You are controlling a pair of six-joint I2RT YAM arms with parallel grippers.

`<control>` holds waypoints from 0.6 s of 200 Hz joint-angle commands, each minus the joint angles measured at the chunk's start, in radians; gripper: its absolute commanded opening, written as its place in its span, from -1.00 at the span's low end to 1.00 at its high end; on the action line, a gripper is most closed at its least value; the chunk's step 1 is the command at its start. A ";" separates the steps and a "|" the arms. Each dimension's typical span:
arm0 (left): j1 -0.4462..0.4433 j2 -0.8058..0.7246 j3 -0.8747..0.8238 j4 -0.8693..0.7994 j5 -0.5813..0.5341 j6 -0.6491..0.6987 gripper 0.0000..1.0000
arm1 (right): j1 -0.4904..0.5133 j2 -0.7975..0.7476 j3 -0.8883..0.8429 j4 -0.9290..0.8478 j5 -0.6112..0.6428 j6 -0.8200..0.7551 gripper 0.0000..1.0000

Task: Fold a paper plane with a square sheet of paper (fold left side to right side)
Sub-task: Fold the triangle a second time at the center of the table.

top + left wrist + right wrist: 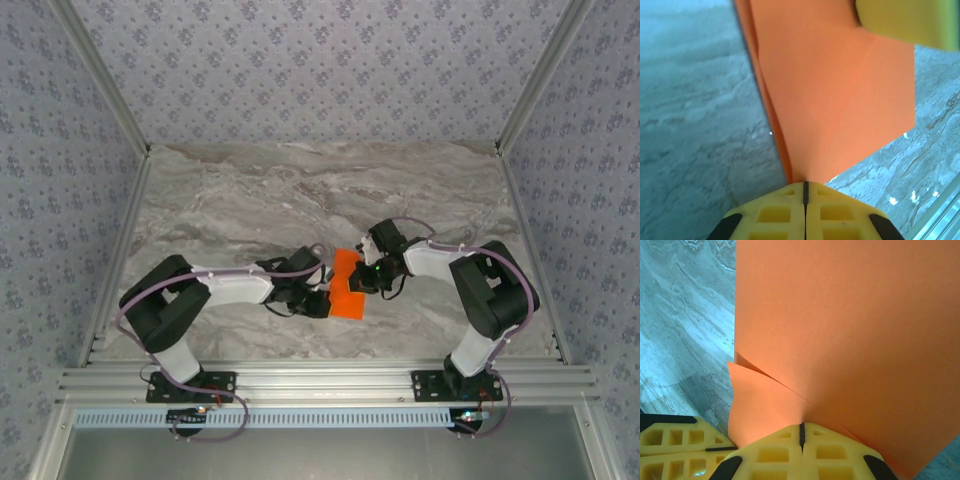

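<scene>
Pinches the square sheet of paper (pixel 840 100) with the left end effector (pixel 805 186), yellow jaws pressed together on a folded corner. Nips it likewise with the right end effector (pixel 801 429), just beside. Holds the sheet between both, mid-counter (pixel 300 200) toward the near edge, long axis running near to far. Looks thin, matte, bright orange, creased into layers. Calls, likely, for carrying the left side across to the right.

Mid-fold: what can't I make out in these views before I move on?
- Top view: the paper is small and partly under the left gripper and right gripper; creases unreadable.
- Left wrist view: the paper's far end is cut off by the top edge; the right gripper hides one corner.
- Right wrist view: the paper runs off the top and right edges; outline unknown.
</scene>
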 commanded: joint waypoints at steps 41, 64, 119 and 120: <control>0.045 -0.101 -0.060 -0.122 -0.003 -0.017 -0.89 | 0.010 0.017 0.009 -0.087 0.076 -0.021 -1.00; 0.045 -0.127 -0.035 -0.063 0.070 -0.026 -0.85 | 0.016 0.012 0.022 -0.096 0.079 -0.021 -1.00; 0.042 -0.044 0.039 0.013 0.125 -0.024 -0.76 | 0.022 0.012 0.026 -0.094 0.073 -0.018 -1.00; 0.042 -0.041 0.041 0.016 0.127 -0.024 -0.76 | 0.023 0.012 0.026 -0.093 0.073 -0.018 -1.00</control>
